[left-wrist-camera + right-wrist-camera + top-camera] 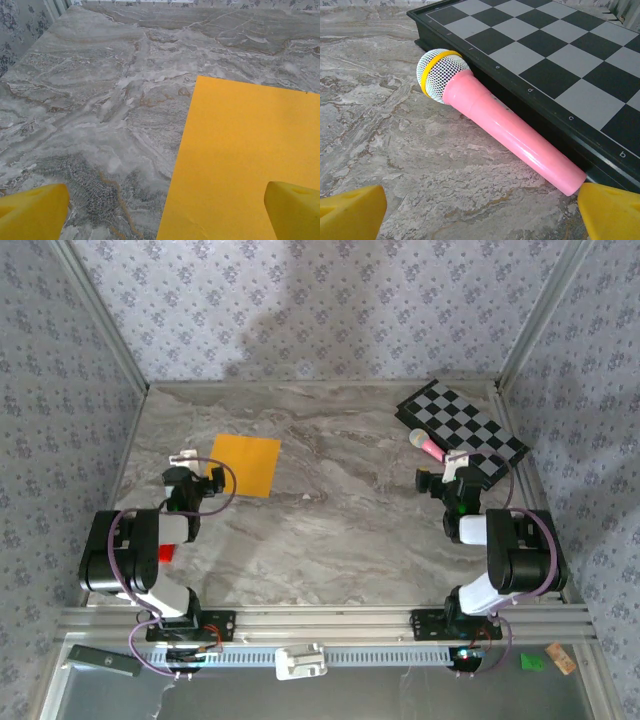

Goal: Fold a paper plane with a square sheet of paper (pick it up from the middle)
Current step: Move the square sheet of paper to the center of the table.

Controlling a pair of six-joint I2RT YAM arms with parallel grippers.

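Paper, a thin orange-yellow square sheet (245, 464), lies flat and unfolded toward the far-left corner of the grey marbled surface (330, 530), just ahead-right of the left tool (162, 212), spread wide, empty. The right tool (480, 215), likewise wide and empty, sits well apart; left one nearer.

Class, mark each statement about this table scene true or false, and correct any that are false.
1. The sheet of paper lies flat and unfolded on the table. True.
2. The microphone lies on top of the checkered board. False: it lies on the table beside the board's edge.
3. The left end effector grips the paper. False: it is open and holds nothing.
4. The right end effector is open. True.
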